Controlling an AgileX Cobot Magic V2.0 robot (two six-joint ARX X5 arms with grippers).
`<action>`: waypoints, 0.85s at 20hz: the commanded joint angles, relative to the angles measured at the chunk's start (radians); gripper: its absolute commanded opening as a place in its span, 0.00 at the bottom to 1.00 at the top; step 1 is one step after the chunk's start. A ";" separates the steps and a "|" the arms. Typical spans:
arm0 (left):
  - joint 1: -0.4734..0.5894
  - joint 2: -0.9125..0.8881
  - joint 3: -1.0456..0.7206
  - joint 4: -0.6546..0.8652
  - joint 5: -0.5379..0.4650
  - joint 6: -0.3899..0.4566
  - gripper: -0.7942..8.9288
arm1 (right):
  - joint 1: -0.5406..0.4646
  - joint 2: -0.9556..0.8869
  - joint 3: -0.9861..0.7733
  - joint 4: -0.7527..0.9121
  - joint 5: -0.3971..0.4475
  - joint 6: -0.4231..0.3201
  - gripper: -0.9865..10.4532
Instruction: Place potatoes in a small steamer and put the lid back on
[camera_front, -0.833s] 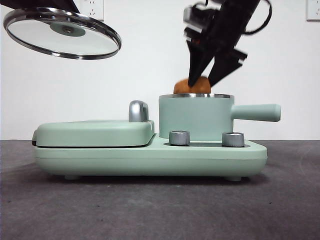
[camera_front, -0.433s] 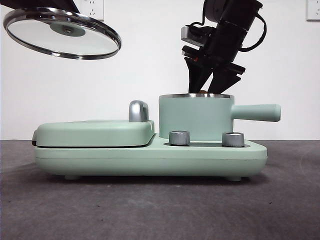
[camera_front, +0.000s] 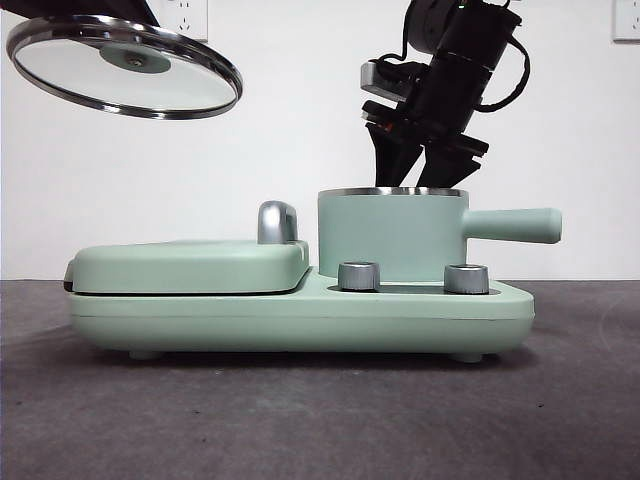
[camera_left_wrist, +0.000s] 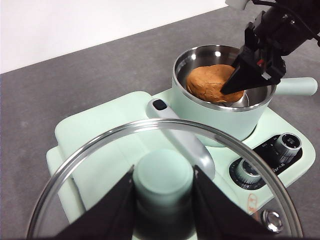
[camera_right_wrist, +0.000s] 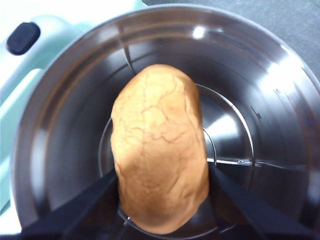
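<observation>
The orange-brown, cracked potato (camera_right_wrist: 157, 150) lies inside the small mint-green steamer (camera_front: 390, 235), on its steel floor; it also shows in the left wrist view (camera_left_wrist: 210, 82). My right gripper (camera_front: 415, 175) reaches down into the steamer (camera_left_wrist: 220, 115), its jaws against both sides of the potato. The potato is hidden behind the pot wall in the front view. My left gripper (camera_left_wrist: 163, 172) is shut on the green knob of the glass lid (camera_front: 125, 68) and holds it tilted, high up at the left, apart from the steamer.
The steamer stands on a mint-green cooker base (camera_front: 300, 315) with two steel dials (camera_front: 360, 276) at its front. A flat green grill cover (camera_front: 190, 265) with a chrome handle (camera_front: 277, 222) lies beside the pot. The pot's long handle (camera_front: 515, 224) sticks out to the right.
My right gripper has lowered the potato from above the rim down into the steamer, so it is out of sight in the front view. The lid has stayed put.
</observation>
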 joint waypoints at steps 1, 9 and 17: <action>-0.003 0.000 0.013 0.033 0.001 0.000 0.09 | 0.003 0.024 0.028 0.005 -0.002 -0.005 0.35; -0.003 0.000 0.013 0.031 0.001 0.000 0.09 | -0.004 -0.065 0.029 -0.043 -0.012 0.018 0.35; -0.003 0.000 0.013 0.034 0.001 0.000 0.09 | -0.008 -0.394 -0.257 0.056 -0.011 0.042 0.35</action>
